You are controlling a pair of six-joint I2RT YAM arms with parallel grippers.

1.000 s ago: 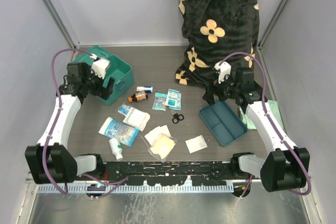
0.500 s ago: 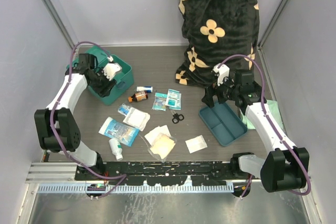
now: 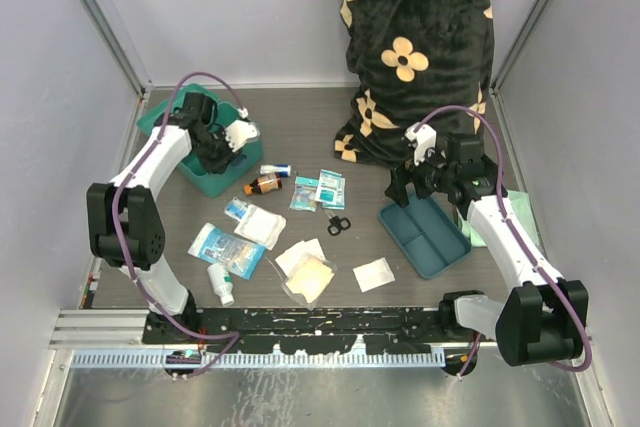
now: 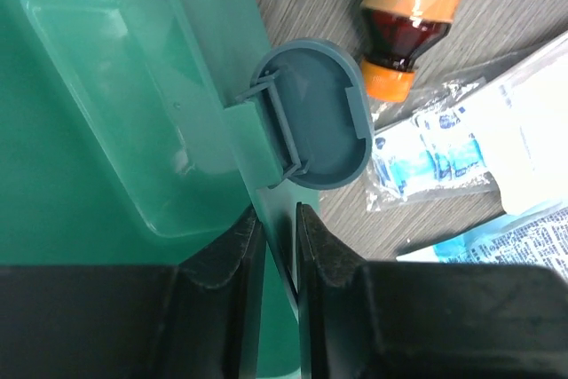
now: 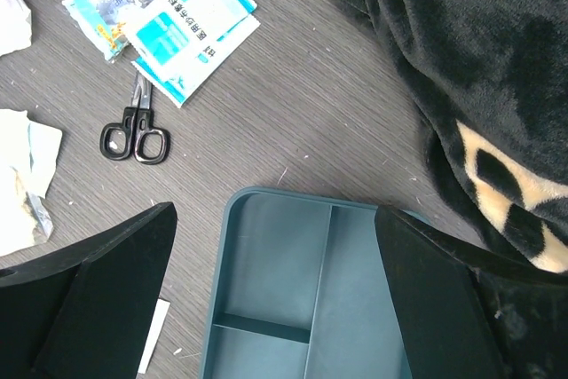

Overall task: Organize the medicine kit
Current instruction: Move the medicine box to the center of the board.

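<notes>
My left gripper (image 4: 277, 215) is clenched on a thin front wall of the medicine kit (image 4: 98, 113), which sits at the far left of the table (image 3: 300, 117). The pinch lands just beside the latch (image 4: 311, 113). My right gripper (image 5: 275, 212) hangs released, jaws wide, above the divided tray (image 5: 293, 308) on the right.

I judge this step to be taking hold of the kit to open or shift it. To do it well, I should keep the pinch square on the wall and clear of the latch. I should move slowly, since a thin plastic edge can slip, and mind the brown bottle (image 4: 413, 6) just beyond the latch.

I cannot tell whether I hold the lid or the base. From above, my arm hides most of the kit, so its contents are unclear. The bottle's label is cut off.
</notes>
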